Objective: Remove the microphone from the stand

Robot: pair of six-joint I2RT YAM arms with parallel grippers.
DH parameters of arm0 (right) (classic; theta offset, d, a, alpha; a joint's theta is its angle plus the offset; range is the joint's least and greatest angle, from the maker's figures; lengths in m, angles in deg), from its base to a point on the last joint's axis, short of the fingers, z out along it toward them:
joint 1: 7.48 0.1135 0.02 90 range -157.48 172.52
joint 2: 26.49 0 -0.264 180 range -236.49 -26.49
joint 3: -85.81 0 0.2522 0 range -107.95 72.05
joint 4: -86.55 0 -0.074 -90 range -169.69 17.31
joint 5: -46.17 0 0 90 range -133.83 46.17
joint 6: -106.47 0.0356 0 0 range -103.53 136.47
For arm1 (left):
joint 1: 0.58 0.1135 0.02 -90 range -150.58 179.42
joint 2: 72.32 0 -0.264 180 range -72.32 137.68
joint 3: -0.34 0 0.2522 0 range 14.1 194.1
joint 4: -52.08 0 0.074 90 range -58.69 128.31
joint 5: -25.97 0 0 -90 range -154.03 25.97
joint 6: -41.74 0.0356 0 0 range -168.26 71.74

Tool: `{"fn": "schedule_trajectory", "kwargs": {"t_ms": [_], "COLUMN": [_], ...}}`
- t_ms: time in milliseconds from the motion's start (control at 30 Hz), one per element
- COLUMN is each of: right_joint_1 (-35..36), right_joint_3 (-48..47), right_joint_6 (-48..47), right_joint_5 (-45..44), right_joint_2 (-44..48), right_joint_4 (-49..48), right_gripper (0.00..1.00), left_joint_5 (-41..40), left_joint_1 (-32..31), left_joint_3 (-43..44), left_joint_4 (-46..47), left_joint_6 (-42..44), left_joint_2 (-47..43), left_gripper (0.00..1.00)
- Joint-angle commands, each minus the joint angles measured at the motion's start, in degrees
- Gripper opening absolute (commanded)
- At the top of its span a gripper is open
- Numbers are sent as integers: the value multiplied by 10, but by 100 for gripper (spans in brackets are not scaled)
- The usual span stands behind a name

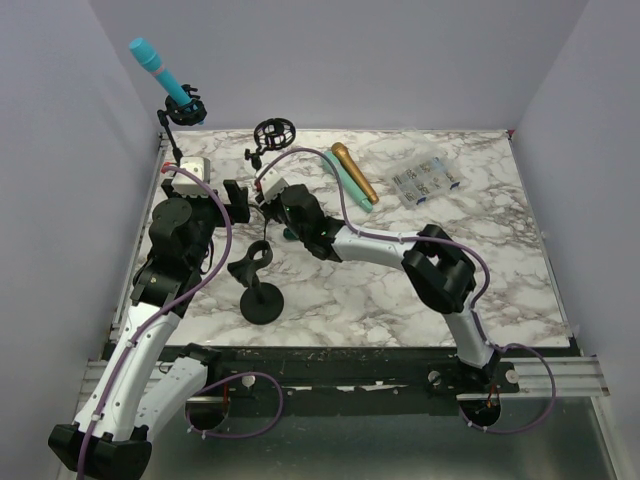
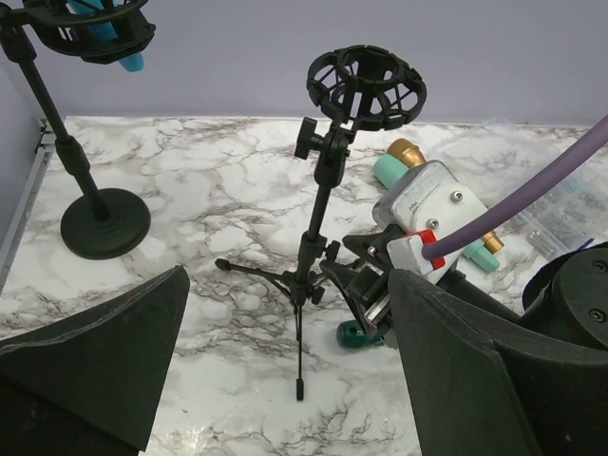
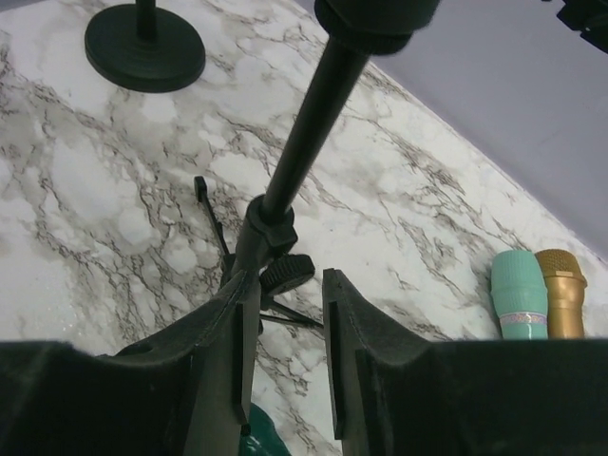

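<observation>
- The microphone (image 1: 158, 68) sits in the shock mount (image 1: 186, 110) of the tall stand (image 2: 104, 223) at the counter's (image 1: 450, 270) far left corner; its long axis is tilted, head up toward the back left, tail down through the mount
- The left gripper (image 2: 288, 280) gapes wide and empty, well below it; a pull off that axis could tip the stand
- The right gripper (image 3: 285, 285), jaws narrowly parted on nothing, crowds the tripod stand (image 2: 318, 237); a careless retreat might topple it
</observation>
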Motion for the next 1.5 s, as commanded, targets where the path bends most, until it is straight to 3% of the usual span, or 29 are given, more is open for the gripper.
{"fn": "schedule_trajectory", "kwargs": {"t_ms": [0,500,833,1067,1467], "right_joint_1": [-4,-4,-10,-14,-29], "right_joint_3": [25,72,35,-71,-352], "right_joint_6": [24,86,117,110,76], "right_joint_5": [-28,-59,-80,-87,-90], "right_joint_2": [38,91,148,121,-50], "right_joint_4": [9,-13,12,31,127], "right_gripper": [45,79,88,97,99], "left_joint_5": [-15,-14,-11,-12,-29], "left_joint_1": [-4,-5,-5,-5,-10], "left_joint_3": [-7,-7,-6,-7,-12], "left_joint_4": [14,14,13,14,15], "left_joint_6": [8,8,4,1,6], "left_joint_2": [-8,-9,-9,-13,-21], "left_gripper": [88,88,88,88,88]}}
